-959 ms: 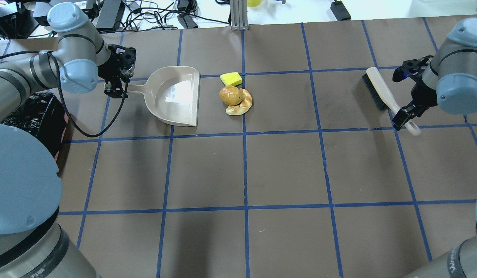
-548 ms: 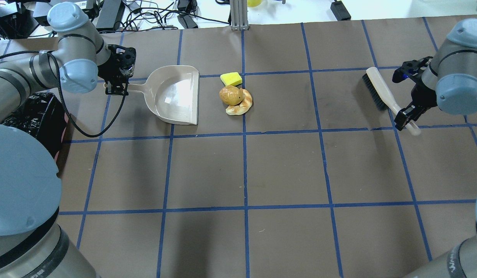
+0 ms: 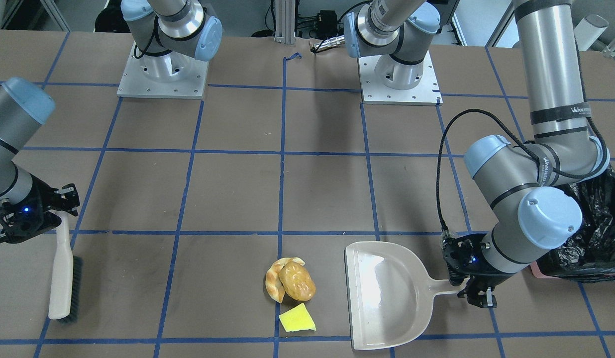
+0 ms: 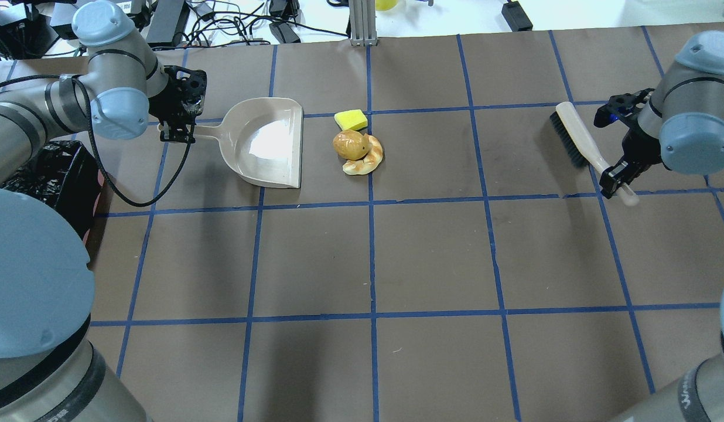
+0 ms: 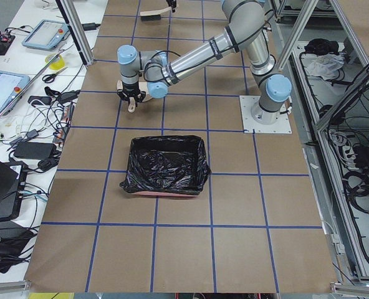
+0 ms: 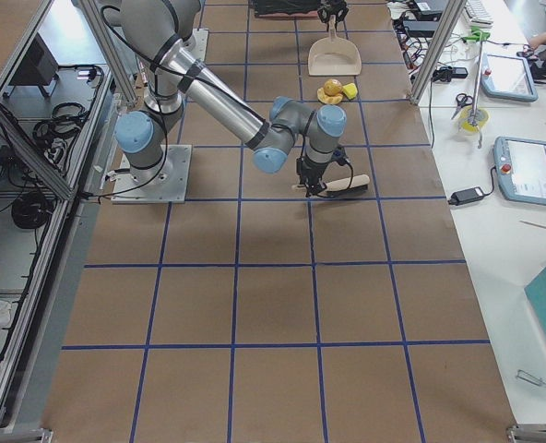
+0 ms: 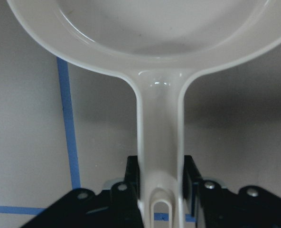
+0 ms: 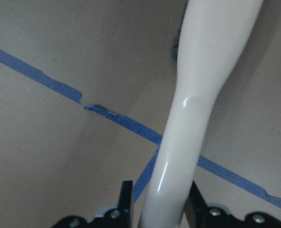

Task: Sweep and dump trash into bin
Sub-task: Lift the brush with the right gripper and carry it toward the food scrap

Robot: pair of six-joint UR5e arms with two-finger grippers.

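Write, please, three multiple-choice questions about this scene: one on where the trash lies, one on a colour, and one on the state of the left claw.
1. Where is the trash?
A. in the dustpan
B. on the table, between dustpan and brush
C. under the brush

2. What colour is the sponge?
A. yellow
B. green
C. pink

3. The left claw is:
A. open and empty
B. shut on the dustpan
C. shut on the brush

Answers:
1 B: the trash lies on the table, apart from both tools.
2 A: its top is bright yellow.
3 B: the left wrist view shows it clamping the dustpan.
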